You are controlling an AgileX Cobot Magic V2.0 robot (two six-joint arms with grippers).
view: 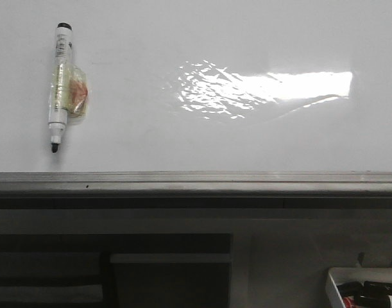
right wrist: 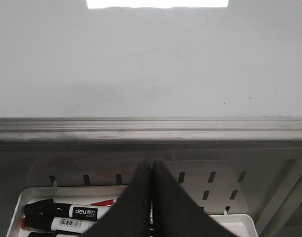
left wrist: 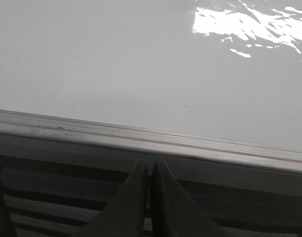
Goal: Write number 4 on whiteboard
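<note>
The whiteboard (view: 196, 135) is smooth, glossy white, throwing a bright rippled glare; its edge rail (view: 196, 182) is dull brushed grey metal. A white plastic marker (view: 59, 86) wears crinkled clear tape. Each tool, left (left wrist: 151, 170) and right (right wrist: 151, 168), looks matt dark plastic; below the right tool, a white plastic tray (right wrist: 32, 193)

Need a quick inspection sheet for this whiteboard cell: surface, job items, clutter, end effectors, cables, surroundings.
Surface: large glossy white whiteboard, bright glare patch at its right, no writing seen.
Job's things: black-tipped white marker pen lying uncapped on the board at left, a yellowish tape wad around its middle; number 4 not drawn.
Clutter: small white tray of markers below the board at right, holding black-capped markers.
Grippers: left end effector shut, empty, below the grey aluminium edge rail; right end effector shut, empty, over the tray.
Cables: nothing seen.
Surroundings: dark slatted panel under the rail.
</note>
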